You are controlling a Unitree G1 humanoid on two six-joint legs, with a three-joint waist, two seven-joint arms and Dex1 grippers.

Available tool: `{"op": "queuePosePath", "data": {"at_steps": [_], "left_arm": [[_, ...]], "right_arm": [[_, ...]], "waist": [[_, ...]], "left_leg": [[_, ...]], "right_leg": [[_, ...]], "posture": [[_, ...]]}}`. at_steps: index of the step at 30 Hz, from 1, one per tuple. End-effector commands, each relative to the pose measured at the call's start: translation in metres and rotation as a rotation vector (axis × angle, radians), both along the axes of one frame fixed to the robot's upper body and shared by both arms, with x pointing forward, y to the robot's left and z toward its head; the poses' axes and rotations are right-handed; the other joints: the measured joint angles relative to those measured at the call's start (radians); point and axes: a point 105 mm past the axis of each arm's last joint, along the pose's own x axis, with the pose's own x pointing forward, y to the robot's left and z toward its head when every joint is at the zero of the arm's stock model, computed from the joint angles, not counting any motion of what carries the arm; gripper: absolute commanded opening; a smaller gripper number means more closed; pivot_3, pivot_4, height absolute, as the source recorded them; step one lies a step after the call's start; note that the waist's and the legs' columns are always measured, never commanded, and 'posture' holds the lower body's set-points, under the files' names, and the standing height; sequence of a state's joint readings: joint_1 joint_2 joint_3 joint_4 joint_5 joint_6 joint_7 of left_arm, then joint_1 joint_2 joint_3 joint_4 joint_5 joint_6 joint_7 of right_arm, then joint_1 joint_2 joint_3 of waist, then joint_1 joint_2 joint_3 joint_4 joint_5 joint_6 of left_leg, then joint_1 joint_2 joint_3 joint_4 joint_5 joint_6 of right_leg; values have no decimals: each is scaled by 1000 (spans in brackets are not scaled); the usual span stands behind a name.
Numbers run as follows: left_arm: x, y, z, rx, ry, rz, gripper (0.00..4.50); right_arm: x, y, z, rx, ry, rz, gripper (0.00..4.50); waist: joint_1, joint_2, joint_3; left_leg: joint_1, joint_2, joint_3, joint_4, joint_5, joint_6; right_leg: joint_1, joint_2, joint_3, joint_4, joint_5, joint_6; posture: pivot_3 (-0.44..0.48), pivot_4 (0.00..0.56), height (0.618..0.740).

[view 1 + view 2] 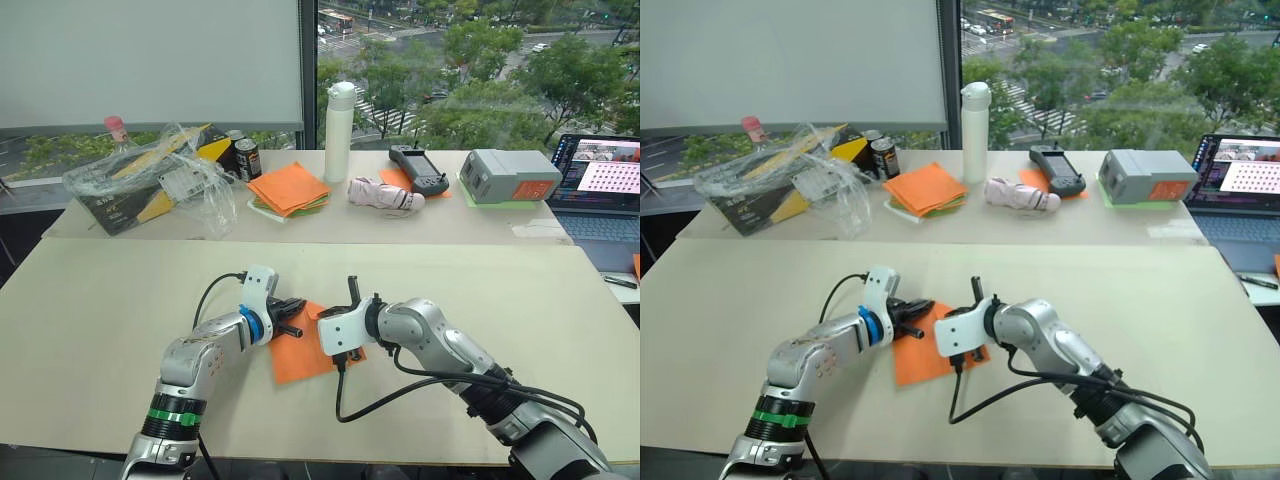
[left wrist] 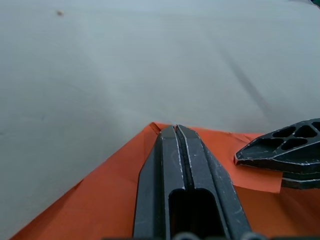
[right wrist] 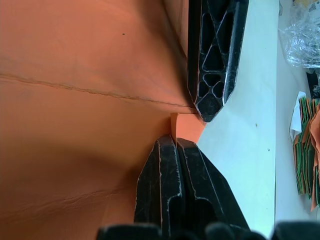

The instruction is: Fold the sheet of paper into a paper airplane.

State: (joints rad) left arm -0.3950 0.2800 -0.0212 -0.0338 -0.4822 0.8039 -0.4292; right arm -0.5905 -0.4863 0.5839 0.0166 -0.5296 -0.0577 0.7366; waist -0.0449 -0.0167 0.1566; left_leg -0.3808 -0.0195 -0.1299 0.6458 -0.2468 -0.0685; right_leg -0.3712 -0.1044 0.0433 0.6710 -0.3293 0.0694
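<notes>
Orange sheet of paper (image 1: pixel 300 352) lies flat on the near table (image 1: pixel 100 320), between the two arms, with a fold already in it along the far edge. Not yet a pointed wedge; judged an early fold.

Left gripper (image 1: pixel 291 317): fingers pressed together, nothing between them, tips resting on the sheet's far left corner. The left wrist view shows the closed fingers (image 2: pixel 182 165) lying along the paper toward that corner.

Right gripper (image 3: pixel 172 142): also clenched with a small flap of paper pinched, its tips at the same far corner region. In the right wrist view the left gripper's tip sits almost touching it, just across a small raised flap of paper.

Key relation: both grippers meet at the far corner, left one coming in from the left, right one from the right. The bulk of the sheet extends toward the near side, under and in front of the right wrist. A crease (image 3: pixel 90 90) runs across the sheet.

Judgement: the next fold turns on that shared corner; either arm is equally close.
</notes>
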Motion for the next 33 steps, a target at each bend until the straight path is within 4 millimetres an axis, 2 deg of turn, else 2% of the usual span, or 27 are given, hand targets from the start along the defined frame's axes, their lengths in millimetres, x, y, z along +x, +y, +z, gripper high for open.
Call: {"op": "queuePosePath", "data": {"at_steps": [1,17,18,22,26,30,33], "left_arm": [[3,-2,0,13,-18,-2,0],[-2,-9,-11,20,10,-20,0],[-2,-9,-11,20,11,-19,0],[-3,-10,-11,16,12,-20,0],[-3,-10,-12,16,14,-20,0],[-3,-9,-12,15,16,-16,0],[-4,-9,-12,15,17,-16,0]], "right_arm": [[-1,1,9,24,-26,3,13],[-4,1,7,49,23,-9,13],[-4,1,7,52,28,-10,602],[-7,1,8,91,74,-18,1886],[-12,1,12,150,153,-33,1886],[-22,-1,25,307,355,-51,1886],[-22,-7,33,417,462,-98,1886]], "waist": [[0,0,0],[2,0,0],[2,0,0],[2,0,0],[2,0,0],[2,0,0],[2,0,0]], "left_leg": [[0,0,0,0,0,0],[0,0,0,1,0,0],[0,0,0,1,0,0],[0,0,0,1,0,0],[1,0,0,1,0,0],[1,0,0,1,0,0],[1,0,0,2,0,1]], "right_leg": [[0,0,0,0,0,0],[1,0,0,0,0,0],[1,0,0,0,0,0],[1,0,0,0,0,0],[1,0,0,0,0,0],[1,0,0,1,0,0],[1,0,0,1,0,0]], "posture": [[0,150,740],[0,150,740],[0,150,740],[0,150,740],[0,150,740],[0,150,740],[0,150,740]]}}
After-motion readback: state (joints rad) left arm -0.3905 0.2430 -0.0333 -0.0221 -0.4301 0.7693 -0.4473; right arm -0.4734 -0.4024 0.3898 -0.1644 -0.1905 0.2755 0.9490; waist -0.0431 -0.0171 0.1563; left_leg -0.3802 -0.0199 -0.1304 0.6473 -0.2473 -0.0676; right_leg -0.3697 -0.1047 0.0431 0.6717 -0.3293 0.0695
